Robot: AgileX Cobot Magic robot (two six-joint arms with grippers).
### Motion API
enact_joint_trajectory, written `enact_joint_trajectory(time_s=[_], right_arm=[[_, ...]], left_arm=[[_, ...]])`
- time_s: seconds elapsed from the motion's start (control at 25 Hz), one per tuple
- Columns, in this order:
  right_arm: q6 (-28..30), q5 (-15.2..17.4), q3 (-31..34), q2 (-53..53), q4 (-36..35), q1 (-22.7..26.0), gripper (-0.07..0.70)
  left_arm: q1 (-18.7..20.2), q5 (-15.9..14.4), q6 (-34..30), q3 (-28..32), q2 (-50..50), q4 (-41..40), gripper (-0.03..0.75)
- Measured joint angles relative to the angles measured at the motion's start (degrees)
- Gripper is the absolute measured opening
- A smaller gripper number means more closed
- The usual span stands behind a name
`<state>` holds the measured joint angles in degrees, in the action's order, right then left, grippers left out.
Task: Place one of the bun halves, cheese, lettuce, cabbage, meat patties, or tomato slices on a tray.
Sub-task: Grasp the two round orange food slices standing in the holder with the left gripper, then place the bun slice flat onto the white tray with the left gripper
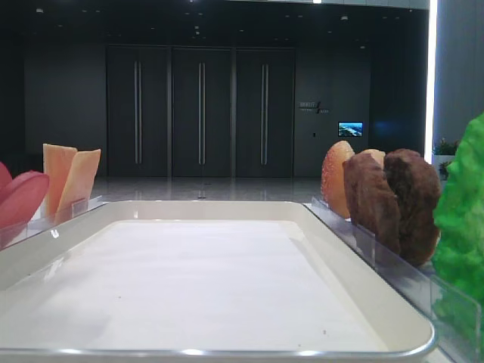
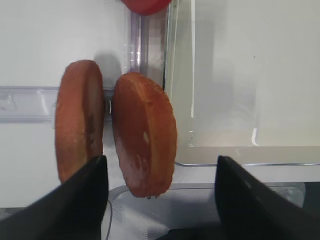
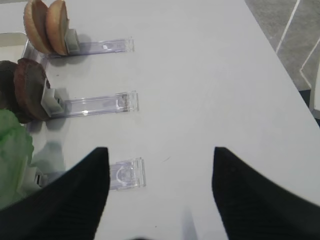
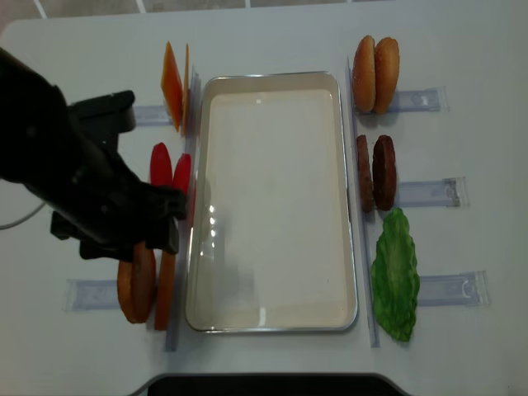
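Note:
Two orange-brown bun halves [image 4: 136,289] stand on edge in a clear holder left of the cream tray [image 4: 272,206]. My left gripper [image 2: 160,167] hangs open over them. The nearer bun half [image 2: 145,135] sits between its black fingers, touching neither, and the other one [image 2: 79,125] is beside the left finger. My right gripper [image 3: 157,155] is open over bare table, holding nothing. Cheese [image 4: 172,85] and tomato slices [image 4: 169,169] stand left of the tray. Meat patties [image 4: 375,172] and lettuce [image 4: 396,276] are on its right.
Two domed buns [image 4: 375,63] stand at the tray's far right corner. Clear plastic holders [image 3: 100,105] stretch out across the white table on the right side. My left arm [image 4: 82,173] covers much of the table's left side.

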<state>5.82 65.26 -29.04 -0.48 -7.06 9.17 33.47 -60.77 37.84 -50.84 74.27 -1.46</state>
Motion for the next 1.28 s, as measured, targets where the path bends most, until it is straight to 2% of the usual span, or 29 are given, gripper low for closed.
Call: enact_joint_trajectory(time_s=[0.16, 0.56, 0.6, 0.64, 0.68, 0.72, 0.76, 0.88, 1.08, 1.16, 1.28], right_arm=[[0.0, 0.0, 0.0, 0.0, 0.0, 0.0, 0.426], [0.0, 0.0, 0.0, 0.0, 0.0, 0.0, 0.426], [0.0, 0.0, 0.0, 0.0, 0.0, 0.0, 0.426], [0.0, 0.0, 0.0, 0.0, 0.0, 0.0, 0.426], [0.0, 0.0, 0.0, 0.0, 0.0, 0.0, 0.426], [0.0, 0.0, 0.0, 0.0, 0.0, 0.0, 0.426], [0.0, 0.0, 0.0, 0.0, 0.0, 0.0, 0.426], [0.0, 0.0, 0.0, 0.0, 0.0, 0.0, 0.426], [0.0, 0.0, 0.0, 0.0, 0.0, 0.0, 0.426], [0.0, 0.0, 0.0, 0.0, 0.0, 0.0, 0.426], [0.0, 0.0, 0.0, 0.0, 0.0, 0.0, 0.426]], left_arm=[[1.4, 0.5, 1.4, 0.0, 3.9, -1.1, 0.507], [1.4, 5.0, 1.2, 2.0, 11.6, -1.6, 0.495], [1.4, 5.5, 1.1, 2.5, 12.2, -1.6, 0.47], [1.4, 6.1, 1.0, 3.1, 12.6, -1.6, 0.404], [1.4, 6.3, 0.6, 3.3, 12.6, -1.6, 0.295], [1.4, 6.0, 0.1, 3.3, 12.6, -2.0, 0.186], [1.4, 5.3, -0.3, 3.3, 12.4, -2.7, 0.138], [1.4, 3.3, -0.8, 0.7, 11.1, -2.8, 0.137], [1.5, 0.0, -1.8, -9.2, 8.9, -1.5, 0.136], [1.5, -0.3, -2.0, -11.8, 8.8, -1.4, 0.136], [1.5, 0.7, -2.2, -12.7, 8.8, -1.4, 0.136]])
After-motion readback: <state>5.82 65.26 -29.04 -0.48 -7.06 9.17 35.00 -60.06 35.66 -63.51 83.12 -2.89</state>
